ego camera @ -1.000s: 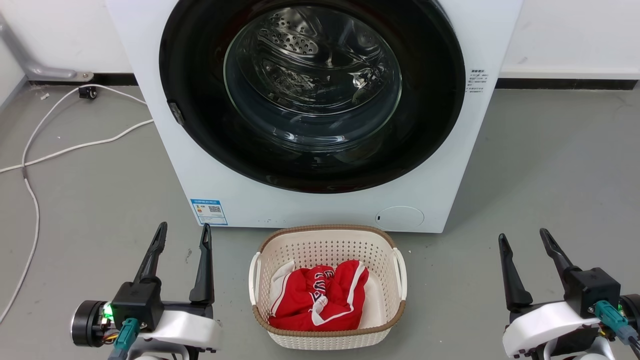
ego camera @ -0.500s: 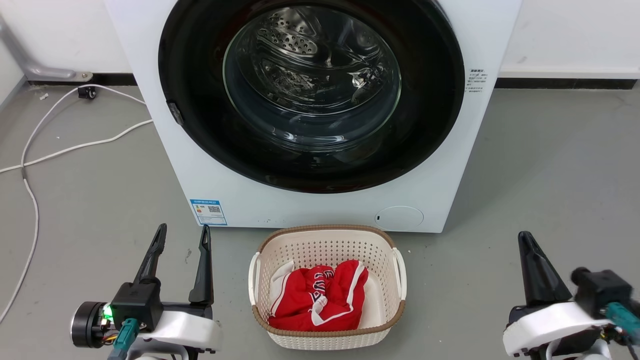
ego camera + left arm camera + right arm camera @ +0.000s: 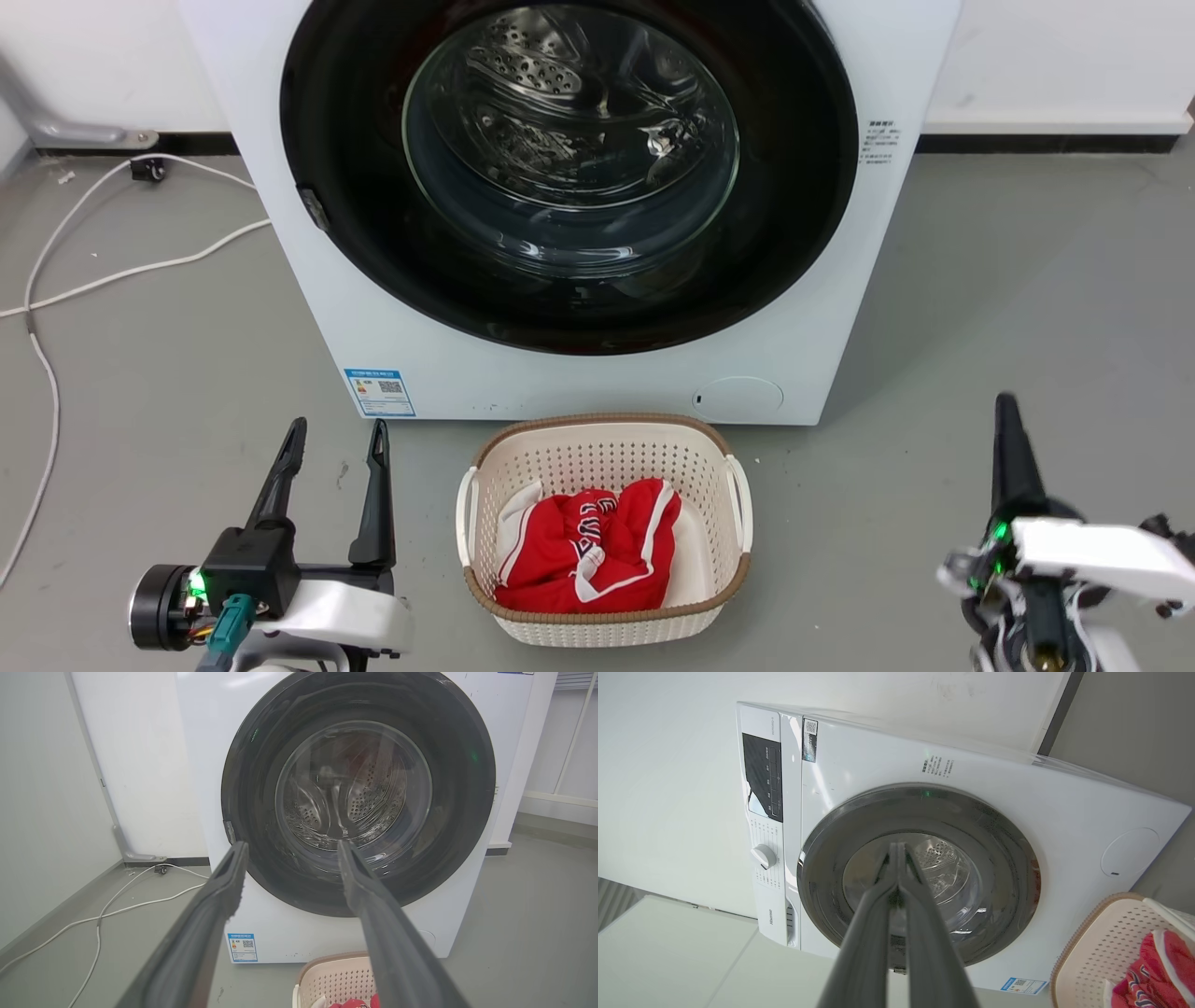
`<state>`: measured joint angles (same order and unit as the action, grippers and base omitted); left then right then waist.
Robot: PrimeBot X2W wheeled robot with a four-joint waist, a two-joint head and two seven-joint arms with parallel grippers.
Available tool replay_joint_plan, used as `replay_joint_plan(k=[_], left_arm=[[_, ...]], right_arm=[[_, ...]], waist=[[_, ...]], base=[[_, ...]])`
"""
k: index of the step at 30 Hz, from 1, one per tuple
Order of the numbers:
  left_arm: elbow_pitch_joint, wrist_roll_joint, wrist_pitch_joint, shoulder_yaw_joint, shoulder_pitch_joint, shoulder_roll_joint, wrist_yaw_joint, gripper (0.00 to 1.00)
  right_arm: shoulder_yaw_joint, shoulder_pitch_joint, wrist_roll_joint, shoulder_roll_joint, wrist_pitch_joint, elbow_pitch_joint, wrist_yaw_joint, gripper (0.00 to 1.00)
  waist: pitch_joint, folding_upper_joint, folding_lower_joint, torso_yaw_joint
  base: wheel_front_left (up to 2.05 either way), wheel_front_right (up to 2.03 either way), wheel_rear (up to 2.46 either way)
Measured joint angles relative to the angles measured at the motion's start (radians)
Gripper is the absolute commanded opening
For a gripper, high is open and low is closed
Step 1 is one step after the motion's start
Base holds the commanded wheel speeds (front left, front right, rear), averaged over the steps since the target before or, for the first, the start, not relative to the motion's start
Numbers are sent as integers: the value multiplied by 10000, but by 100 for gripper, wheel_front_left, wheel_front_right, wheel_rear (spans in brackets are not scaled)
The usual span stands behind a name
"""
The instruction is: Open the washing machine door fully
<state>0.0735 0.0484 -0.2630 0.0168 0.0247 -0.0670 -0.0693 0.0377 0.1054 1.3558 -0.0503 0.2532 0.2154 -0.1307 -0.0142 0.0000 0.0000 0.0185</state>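
Observation:
The white washing machine (image 3: 597, 383) stands straight ahead on the floor. Its round glossy black washing machine door (image 3: 355, 187) lies flat against the front, with the steel drum visible through the glass bowl. My left gripper (image 3: 338, 427) is open at the lower left, well short of the machine and holding nothing. In the left wrist view its fingers (image 3: 292, 843) frame the door (image 3: 467, 812). My right gripper (image 3: 1005, 403) is at the lower right, turned on its side. In the right wrist view its fingers (image 3: 896, 845) meet at the tips, shut on nothing, pointing at the door (image 3: 994, 858).
A cream perforated basket (image 3: 597, 457) holding a red garment (image 3: 597, 551) sits on the floor just before the machine, between my arms. White cables (image 3: 56, 280) trail over the grey floor at the left. A wall runs behind the machine.
My right gripper has rolled onto its side and gone from open to shut. The head view has shifted slightly. The left gripper and the door have not moved.

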Motion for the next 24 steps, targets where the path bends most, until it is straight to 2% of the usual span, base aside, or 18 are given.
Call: replay_joint_plan(k=[3,10,17,24], left_arm=[[-42,33,0,36,11,17,-2,100],[-326,58,0,161,350,36,-19,100],[-568,58,0,205,1087,48,-104,100],[-721,77,0,167,1704,61,-228,100]], right_arm=[[-171,449,1446,2,33,36,0,0],[-988,2270,2665,-165,-198,667,0,0],[-1143,5141,3302,-1221,-1074,2539,0,0],[-378,8075,3221,-2414,-2456,4788,0,0]], waist=[[108,0,0,-44],[710,0,0,-129],[1651,0,1,-120],[2538,0,2,32]], base=[[0,0,0],[0,0,0],[0,0,0],[0,0,0]])
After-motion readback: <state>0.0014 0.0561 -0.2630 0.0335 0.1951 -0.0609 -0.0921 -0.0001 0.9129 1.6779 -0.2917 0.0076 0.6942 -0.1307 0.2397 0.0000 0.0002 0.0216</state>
